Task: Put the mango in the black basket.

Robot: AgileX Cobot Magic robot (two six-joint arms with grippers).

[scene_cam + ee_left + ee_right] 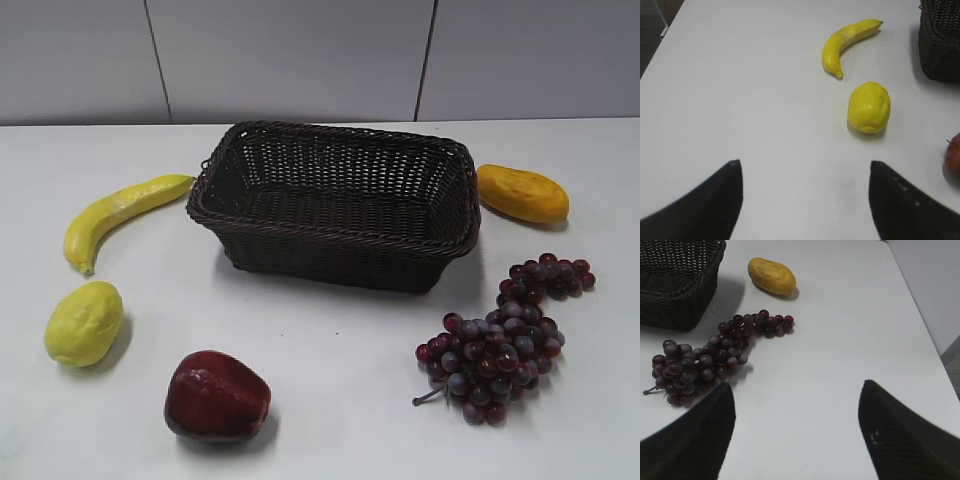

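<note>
The mango (523, 193), orange-yellow and oblong, lies on the white table just right of the black basket (335, 252); it also shows in the right wrist view (772, 275), beyond the grapes. The basket is empty; its corner shows in the right wrist view (675, 290) and its edge in the left wrist view (940, 45). My left gripper (802, 165) is open and empty over bare table. My right gripper (797, 387) is open and empty, well short of the mango. Neither gripper shows in the exterior view.
A bunch of dark red grapes (505, 340) lies at the front right (715, 357). A banana (120, 212), a pale yellow lumpy fruit (84, 322) and a dark red apple (215, 395) lie left and in front of the basket.
</note>
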